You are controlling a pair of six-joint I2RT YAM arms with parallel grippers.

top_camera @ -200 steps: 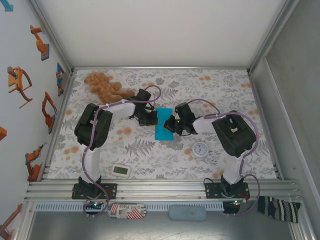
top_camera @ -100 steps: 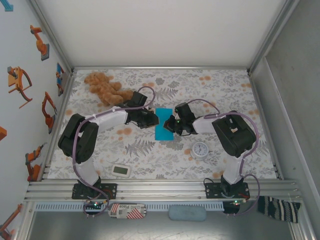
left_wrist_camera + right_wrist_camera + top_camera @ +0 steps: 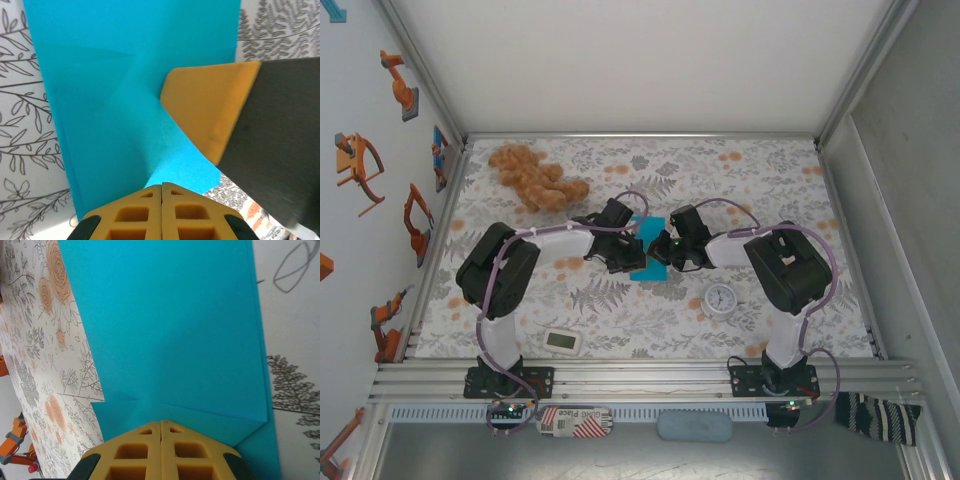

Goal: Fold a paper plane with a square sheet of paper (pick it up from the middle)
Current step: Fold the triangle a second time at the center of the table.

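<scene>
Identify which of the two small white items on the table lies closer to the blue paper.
The round white clock, just right of and below the blue paper; the white rectangular gadget sits farther off, toward the front left.

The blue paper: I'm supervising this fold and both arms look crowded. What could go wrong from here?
1. The left gripper and right gripper, both shut, sit close together over the square sheet of paper; they might collide.
2. A closed tip dragging across the thin sheet could bunch or tear it, or set the crease crooked.
</scene>
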